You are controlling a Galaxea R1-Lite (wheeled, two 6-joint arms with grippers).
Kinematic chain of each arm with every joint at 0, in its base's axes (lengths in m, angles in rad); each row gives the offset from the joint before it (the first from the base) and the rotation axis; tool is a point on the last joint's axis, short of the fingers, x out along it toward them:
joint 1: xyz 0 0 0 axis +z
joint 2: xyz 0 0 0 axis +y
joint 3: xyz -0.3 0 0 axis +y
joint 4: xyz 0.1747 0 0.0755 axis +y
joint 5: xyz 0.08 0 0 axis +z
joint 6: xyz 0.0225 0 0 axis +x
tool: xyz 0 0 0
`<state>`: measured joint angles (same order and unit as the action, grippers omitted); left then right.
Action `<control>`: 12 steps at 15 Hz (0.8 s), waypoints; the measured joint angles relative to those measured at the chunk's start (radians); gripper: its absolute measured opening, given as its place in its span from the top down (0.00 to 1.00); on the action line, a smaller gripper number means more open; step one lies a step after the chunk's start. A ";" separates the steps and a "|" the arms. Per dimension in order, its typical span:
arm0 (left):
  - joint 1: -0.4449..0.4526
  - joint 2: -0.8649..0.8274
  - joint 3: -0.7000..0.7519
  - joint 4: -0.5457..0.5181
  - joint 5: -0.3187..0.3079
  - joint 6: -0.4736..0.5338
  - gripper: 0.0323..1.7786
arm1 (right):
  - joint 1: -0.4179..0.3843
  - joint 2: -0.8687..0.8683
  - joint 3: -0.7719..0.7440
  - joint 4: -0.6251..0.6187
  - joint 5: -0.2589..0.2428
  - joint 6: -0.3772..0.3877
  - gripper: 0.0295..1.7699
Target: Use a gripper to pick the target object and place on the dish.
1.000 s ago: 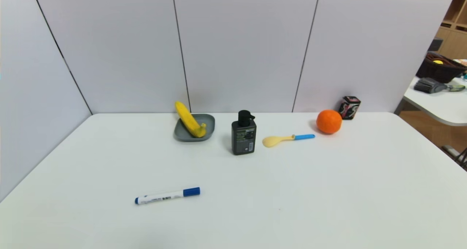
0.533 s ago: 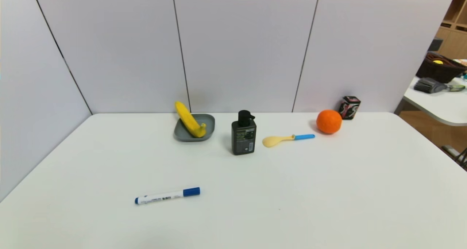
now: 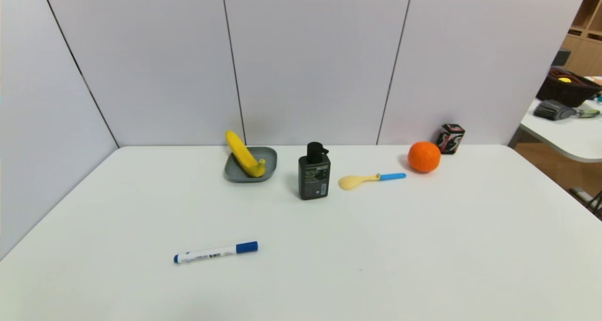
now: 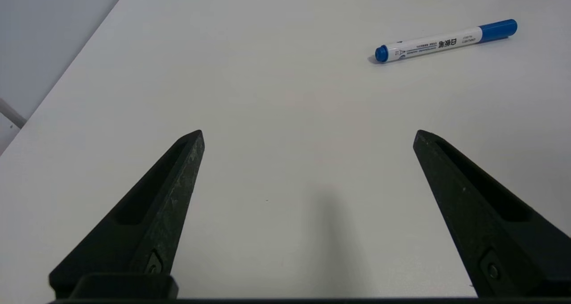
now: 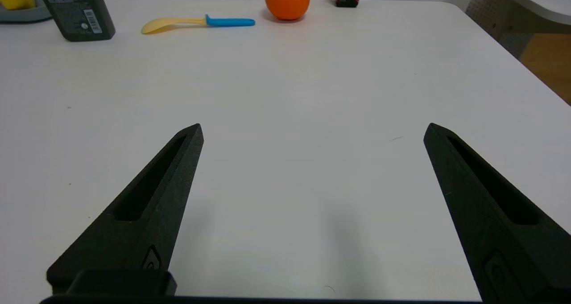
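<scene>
Showing banana (image 3: 243,155) on dish (image 3: 251,179), dish's far side partly hidden

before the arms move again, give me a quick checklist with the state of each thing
- Banana on the dish: ok, one end sticks out past the rim
- Left gripper open and holding nothing: ok
- Right gripper open and holding nothing: ok
- Pump bottle upright beside the dish: ok
- Marker off the dish: ok
- Banana steady enough to stay put if bumped: cannot tell
</scene>
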<state>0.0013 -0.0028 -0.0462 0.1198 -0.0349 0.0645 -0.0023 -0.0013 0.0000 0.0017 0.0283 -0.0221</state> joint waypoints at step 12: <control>0.000 0.001 0.046 -0.121 0.000 -0.006 0.05 | 0.000 0.000 0.000 0.000 -0.002 0.014 0.03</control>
<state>0.0013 -0.0019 -0.0004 -0.0013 -0.0351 0.0581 -0.0023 -0.0013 0.0000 0.0017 0.0264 -0.0081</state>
